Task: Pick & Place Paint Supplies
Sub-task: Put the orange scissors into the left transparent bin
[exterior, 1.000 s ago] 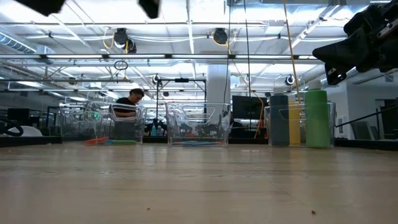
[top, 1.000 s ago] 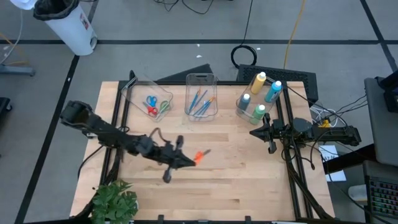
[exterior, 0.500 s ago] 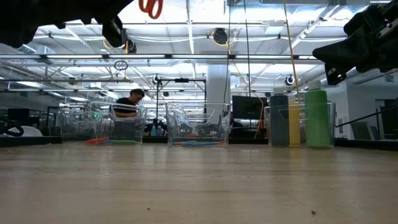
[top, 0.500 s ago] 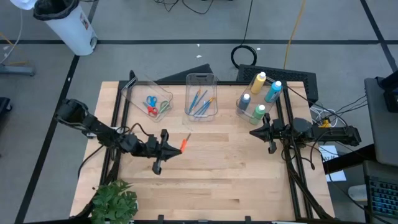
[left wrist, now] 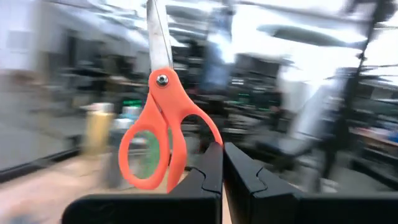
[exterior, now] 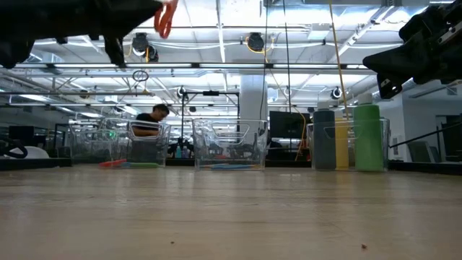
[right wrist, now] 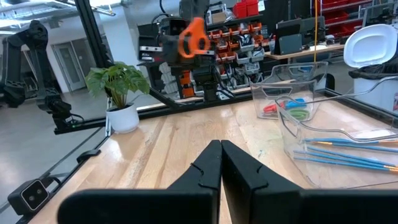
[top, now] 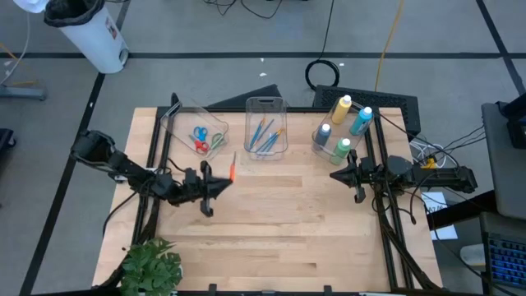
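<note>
My left gripper (top: 223,182) hangs over the table's left half, near the clear bin (top: 197,131) that holds blue, red and green scissors, and is shut on orange-handled scissors (top: 233,168). These scissors also show in the low view (exterior: 166,18) and the right wrist view (right wrist: 194,37). My right gripper (top: 335,175) waits shut at the right edge, touching nothing. Blue- and orange-handled brushes (top: 265,134) lie in the middle bin. White-capped paint bottles (top: 341,123) stand in the right bin. My left gripper pinches one orange handle loop (left wrist: 202,140) between its two fingers (left wrist: 211,168). The fingers come roughly level from the table's left, tipped slightly up. The scissors are lifted clear and stand above the fingertips, their closed blades (left wrist: 157,31) pointing up and toward the far edge.
A leafy plant (top: 152,267) stands at the near left corner. The three clear bins line the far part of the table (top: 271,230). A white bin and cables lie on the floor beyond it. A person (exterior: 149,119) sits far off in the room behind.
My left gripper has carried the orange scissors from mid-table toward the left and far edge, closer to the scissors bin. It has tipped upward, and the scissors have swung so their blades point toward the far edge. It stays shut on them.
</note>
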Action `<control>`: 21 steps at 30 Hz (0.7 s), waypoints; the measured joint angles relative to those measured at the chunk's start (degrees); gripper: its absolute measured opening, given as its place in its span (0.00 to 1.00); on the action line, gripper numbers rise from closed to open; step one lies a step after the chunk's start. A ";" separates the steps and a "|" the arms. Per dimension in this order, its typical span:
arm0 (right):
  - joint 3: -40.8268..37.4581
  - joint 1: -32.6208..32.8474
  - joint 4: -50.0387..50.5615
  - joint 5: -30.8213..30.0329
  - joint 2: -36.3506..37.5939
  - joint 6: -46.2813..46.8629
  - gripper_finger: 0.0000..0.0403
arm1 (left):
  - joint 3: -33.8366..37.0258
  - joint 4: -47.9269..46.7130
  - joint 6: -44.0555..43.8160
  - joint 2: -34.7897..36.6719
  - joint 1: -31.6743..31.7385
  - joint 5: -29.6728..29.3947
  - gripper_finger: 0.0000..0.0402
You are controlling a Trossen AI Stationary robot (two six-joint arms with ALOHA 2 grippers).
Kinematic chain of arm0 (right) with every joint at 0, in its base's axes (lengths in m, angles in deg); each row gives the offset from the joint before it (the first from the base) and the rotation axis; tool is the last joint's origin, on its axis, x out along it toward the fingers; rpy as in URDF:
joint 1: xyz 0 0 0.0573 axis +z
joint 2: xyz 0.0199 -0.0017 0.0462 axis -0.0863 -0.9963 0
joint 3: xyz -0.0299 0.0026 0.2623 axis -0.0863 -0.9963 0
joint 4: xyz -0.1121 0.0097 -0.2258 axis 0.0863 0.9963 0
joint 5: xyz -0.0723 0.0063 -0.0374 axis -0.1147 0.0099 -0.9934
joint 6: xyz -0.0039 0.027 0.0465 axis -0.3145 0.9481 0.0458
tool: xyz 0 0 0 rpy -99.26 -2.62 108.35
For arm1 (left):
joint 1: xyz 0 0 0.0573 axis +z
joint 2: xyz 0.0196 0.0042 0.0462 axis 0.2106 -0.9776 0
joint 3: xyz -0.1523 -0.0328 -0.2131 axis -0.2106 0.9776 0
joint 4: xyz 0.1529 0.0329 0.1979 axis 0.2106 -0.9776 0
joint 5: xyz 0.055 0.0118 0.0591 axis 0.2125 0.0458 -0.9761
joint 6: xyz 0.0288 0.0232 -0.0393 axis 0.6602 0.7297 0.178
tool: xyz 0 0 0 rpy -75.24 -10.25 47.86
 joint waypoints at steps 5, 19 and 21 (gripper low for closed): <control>-0.01 -0.01 0.00 -0.01 0.01 -0.35 0.00 | 0.00 -0.32 0.66 0.73 0.00 -23.08 0.00; 0.00 -0.01 0.00 -0.15 -0.01 -0.38 0.00 | -0.85 2.12 27.82 22.00 0.00 -58.17 0.00; 0.01 -0.01 -0.03 -0.19 0.01 -0.52 0.00 | -1.03 1.91 30.04 24.89 0.02 -58.17 0.00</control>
